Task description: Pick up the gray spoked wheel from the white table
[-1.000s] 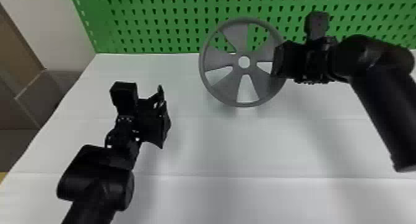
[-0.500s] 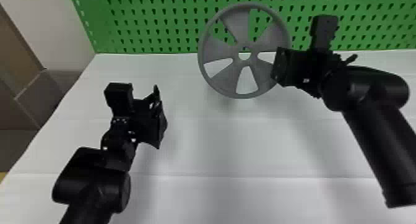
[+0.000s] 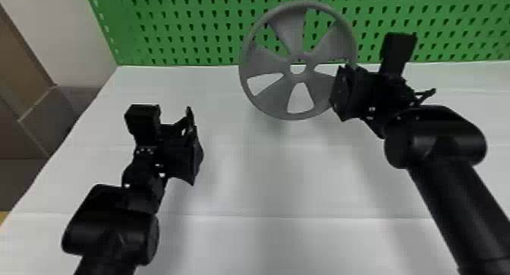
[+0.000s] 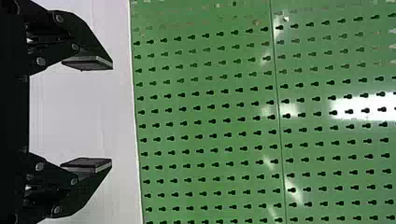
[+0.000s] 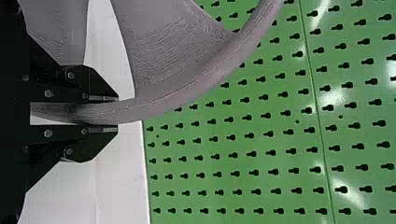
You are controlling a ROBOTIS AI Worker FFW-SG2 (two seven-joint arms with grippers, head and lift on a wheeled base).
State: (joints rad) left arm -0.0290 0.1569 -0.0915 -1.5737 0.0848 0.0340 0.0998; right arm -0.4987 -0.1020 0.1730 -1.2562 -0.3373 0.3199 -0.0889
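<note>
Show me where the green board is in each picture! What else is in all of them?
Head view: the green board runs across the top, partly behind the wheel.
Left wrist view: the green board is past the left hand.
Right wrist view: the green board is past the right hand, partly behind the wheel.
All three: the white table, whose edge borders the green board.

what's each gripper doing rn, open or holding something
Left gripper: open, nothing between its fingers.
Right gripper: closed on the wheel.
</note>
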